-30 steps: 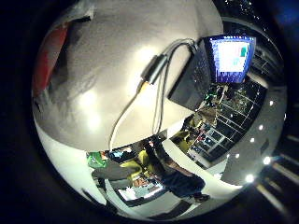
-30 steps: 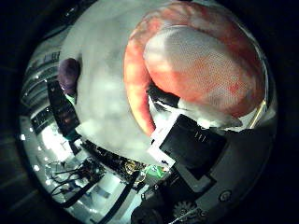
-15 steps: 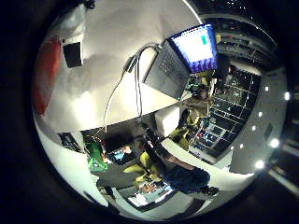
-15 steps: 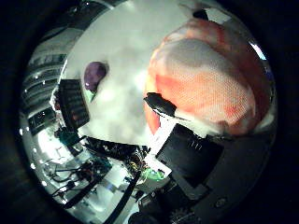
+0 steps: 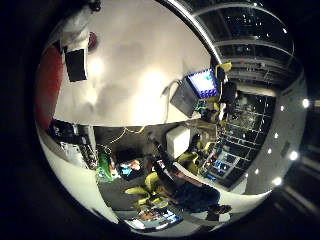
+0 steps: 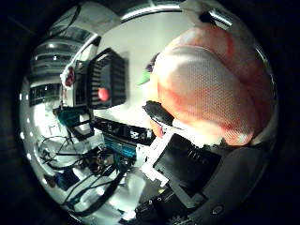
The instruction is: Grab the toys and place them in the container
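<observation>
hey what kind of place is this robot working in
Most likely a robotics lab or workshop. A white table carries an open laptop, a black basket with a red toy inside stands on it, and beyond the edge are yellow chairs and dark shelving.

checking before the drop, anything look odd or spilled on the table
Nothing stands out. The orange-pink mesh toy sits close against the robot hand, and the white table shows no spill; a laptop stands open at its edge.
</observation>
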You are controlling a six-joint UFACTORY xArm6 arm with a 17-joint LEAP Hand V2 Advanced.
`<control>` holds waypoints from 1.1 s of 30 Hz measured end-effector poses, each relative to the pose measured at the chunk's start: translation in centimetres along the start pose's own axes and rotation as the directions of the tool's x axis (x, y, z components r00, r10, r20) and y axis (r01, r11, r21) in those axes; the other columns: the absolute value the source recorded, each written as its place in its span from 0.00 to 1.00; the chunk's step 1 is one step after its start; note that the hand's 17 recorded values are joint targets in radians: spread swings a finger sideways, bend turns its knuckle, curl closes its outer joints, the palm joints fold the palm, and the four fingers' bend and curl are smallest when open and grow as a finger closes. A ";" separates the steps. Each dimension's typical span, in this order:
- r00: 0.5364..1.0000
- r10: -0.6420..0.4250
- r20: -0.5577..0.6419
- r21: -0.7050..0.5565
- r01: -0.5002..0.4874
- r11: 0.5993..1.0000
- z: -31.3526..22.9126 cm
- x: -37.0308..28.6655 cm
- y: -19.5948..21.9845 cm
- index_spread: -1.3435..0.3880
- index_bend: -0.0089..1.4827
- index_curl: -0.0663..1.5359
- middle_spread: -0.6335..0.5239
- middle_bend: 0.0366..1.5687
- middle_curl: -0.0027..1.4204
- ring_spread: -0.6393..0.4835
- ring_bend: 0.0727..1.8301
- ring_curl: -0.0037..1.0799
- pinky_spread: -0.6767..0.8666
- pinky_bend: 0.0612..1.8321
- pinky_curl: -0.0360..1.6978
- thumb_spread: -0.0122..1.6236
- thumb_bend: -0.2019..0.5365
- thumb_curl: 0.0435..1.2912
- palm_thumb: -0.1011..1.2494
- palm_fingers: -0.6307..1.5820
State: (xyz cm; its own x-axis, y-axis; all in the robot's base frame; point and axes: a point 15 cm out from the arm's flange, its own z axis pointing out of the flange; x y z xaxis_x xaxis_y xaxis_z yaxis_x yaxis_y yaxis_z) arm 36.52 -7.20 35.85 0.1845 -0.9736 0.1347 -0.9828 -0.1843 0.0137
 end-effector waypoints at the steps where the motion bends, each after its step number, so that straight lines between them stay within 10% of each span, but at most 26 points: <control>1: 1.000 -0.018 0.008 0.010 0.018 1.000 -0.4 -2.1 -0.5 0.46 0.41 0.68 0.27 0.64 0.64 0.31 0.68 0.66 0.19 0.65 0.50 0.62 0.24 0.20 0.56 0.68; 14: 0.956 -0.276 0.096 0.073 0.270 0.960 -0.3 -27.9 -5.5 0.44 0.33 0.71 0.27 0.62 0.63 0.30 0.67 0.64 0.17 0.62 0.48 0.61 0.24 0.20 0.57 0.70; 18: 0.939 -0.333 0.085 0.060 0.329 0.943 0.7 -30.7 -6.1 0.46 0.12 0.64 0.28 0.56 0.59 0.29 0.64 0.61 0.13 0.59 0.46 0.61 0.24 0.20 0.57 0.54; 20: 0.930 -0.358 0.082 0.059 0.354 0.934 1.1 -31.7 -6.2 0.47 0.14 0.57 0.37 0.40 0.50 0.39 0.46 0.53 0.28 0.47 0.45 0.61 0.23 0.20 0.56 0.24; 25: 0.908 -0.411 0.077 0.052 0.408 0.912 1.9 -32.4 -6.3 0.49 0.10 0.38 0.54 0.17 0.33 0.66 0.20 0.30 0.64 0.32 0.31 0.60 0.23 0.19 0.53 0.24; 33: 0.909 -0.410 0.076 0.042 0.408 0.912 2.1 -30.7 -6.6 0.50 0.10 0.25 0.62 0.09 0.25 0.73 0.13 0.25 0.73 0.27 0.25 0.60 0.24 0.20 0.51 0.27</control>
State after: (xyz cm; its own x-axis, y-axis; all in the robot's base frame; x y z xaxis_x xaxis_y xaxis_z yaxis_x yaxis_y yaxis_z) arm 37.39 23.63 29.57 0.5715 -0.8196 0.0417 -0.8206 -0.5709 0.0261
